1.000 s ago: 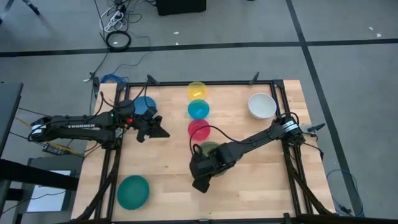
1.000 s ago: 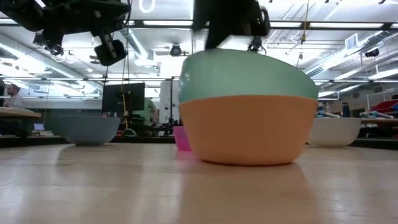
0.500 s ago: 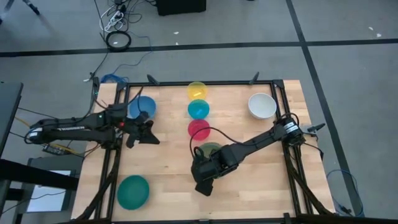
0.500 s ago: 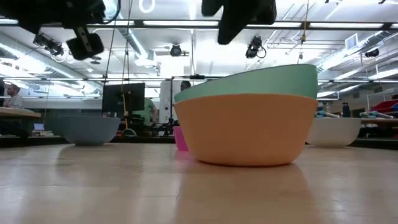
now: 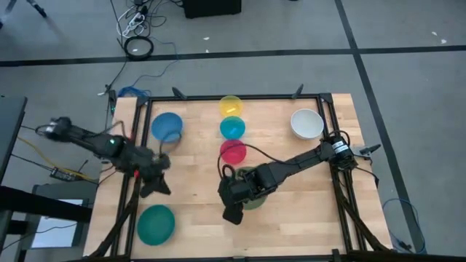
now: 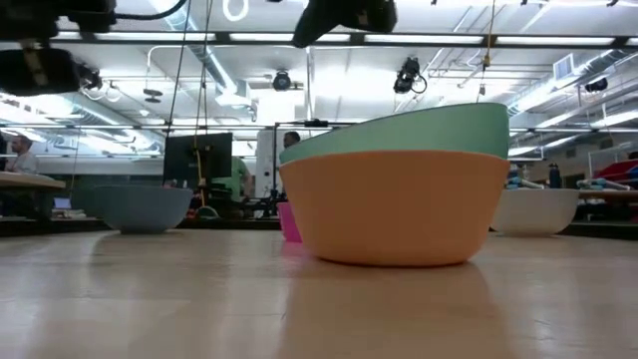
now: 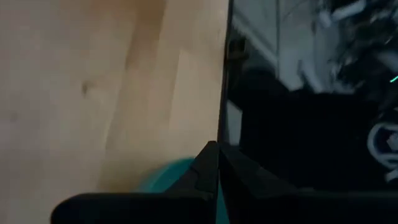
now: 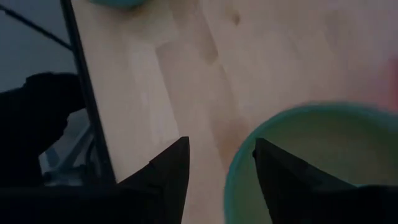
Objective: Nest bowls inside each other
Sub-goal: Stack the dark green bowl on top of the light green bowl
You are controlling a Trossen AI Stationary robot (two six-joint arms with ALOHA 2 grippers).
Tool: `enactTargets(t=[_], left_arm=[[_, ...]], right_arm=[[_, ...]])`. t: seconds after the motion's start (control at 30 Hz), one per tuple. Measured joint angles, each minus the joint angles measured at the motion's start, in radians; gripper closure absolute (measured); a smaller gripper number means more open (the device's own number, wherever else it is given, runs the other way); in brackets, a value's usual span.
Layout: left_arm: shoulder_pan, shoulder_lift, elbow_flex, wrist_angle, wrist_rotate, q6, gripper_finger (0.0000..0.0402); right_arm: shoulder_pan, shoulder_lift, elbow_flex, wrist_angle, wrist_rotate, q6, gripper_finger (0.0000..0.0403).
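A dark green bowl [image 6: 399, 132] sits tilted inside the orange bowl [image 6: 399, 209] near the table's middle. My right gripper [image 8: 217, 168] hangs open just above the green bowl's rim [image 8: 231, 177] and touches nothing. My left gripper [image 5: 154, 188] is shut and empty near the left edge. It is a little beyond a second dark green bowl [image 5: 156, 224], which rests on its base at the front left. Blue [image 5: 167, 125], yellow [image 5: 230, 106], cyan [image 5: 232, 128], magenta [image 5: 233, 151] and white [image 5: 306, 124] bowls stand apart on the far half.
A black frame rail [image 5: 138, 145] runs along the table's left side, close to my left arm, and another rail [image 5: 336, 182] runs along the right. Bare wood lies between the two green bowls and along the near edge.
My left arm has swung from beside the blue bowl toward the near left, tipping downward, and now stands over the table just beyond the front-left green bowl. My right gripper has risen off the other green bowl, which has settled lower into the orange bowl, tilted.
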Motion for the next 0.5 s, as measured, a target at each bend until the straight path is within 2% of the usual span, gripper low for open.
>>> enactTargets(t=[0.23, 0.5], left_arm=[[-0.239, 0.244, 0.021, 0.011, -0.047, -0.088, 0.0371], [-0.373, 0.494, 0.198, -0.244, -0.247, -0.013, 0.034]], right_arm=[[-0.037, -0.003, 0.053, -0.028, -0.001, -0.083, 0.0234], [-0.082, -0.004, 0.14, -0.038, 0.031, -0.171, 0.0239]])
